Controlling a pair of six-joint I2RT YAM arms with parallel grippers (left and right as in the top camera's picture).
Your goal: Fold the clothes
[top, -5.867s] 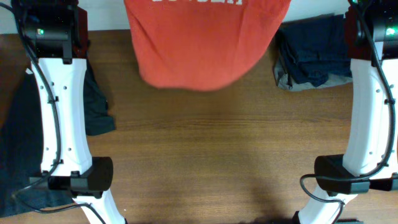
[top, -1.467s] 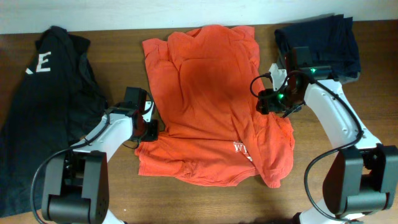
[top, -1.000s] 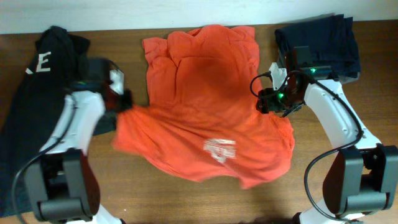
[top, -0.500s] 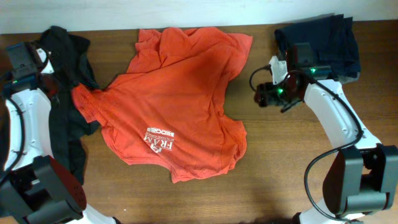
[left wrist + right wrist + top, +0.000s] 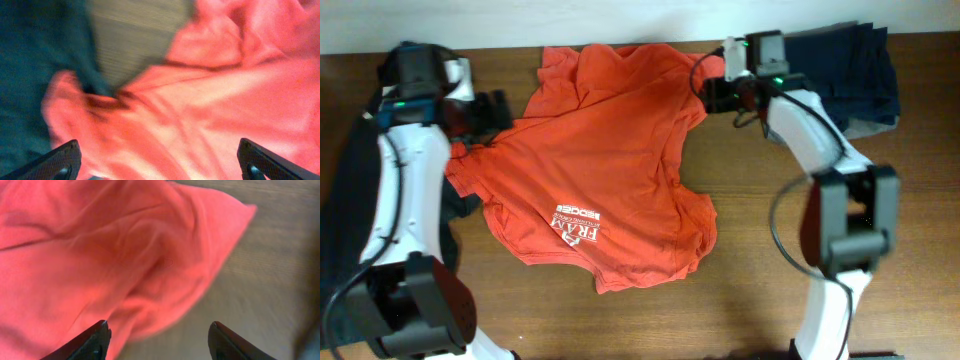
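The clothes, an orange-red T-shirt (image 5: 610, 150), lie crumpled and skewed across the middle of the table, a small white logo (image 5: 575, 228) facing up near the front hem. My left gripper (image 5: 492, 112) hovers at the shirt's left edge, open. In the left wrist view its gripper (image 5: 162, 165) stands wide apart over rumpled shirt fabric (image 5: 225, 100), with nothing between the fingers. My right gripper (image 5: 706, 94) is at the shirt's upper right corner. In the right wrist view that gripper (image 5: 160, 340) is open above the edge of that corner (image 5: 100, 255), gripping nothing.
A black garment (image 5: 345, 210) lies along the left side under my left arm and shows in the left wrist view (image 5: 30, 60). A folded navy pile (image 5: 850, 70) sits at the back right. Bare wooden table (image 5: 780, 300) runs along the front.
My left gripper has let go of the shirt, opened wide and moved right to the shirt's left edge. My right arm has swung down and left to the shirt's upper right corner.
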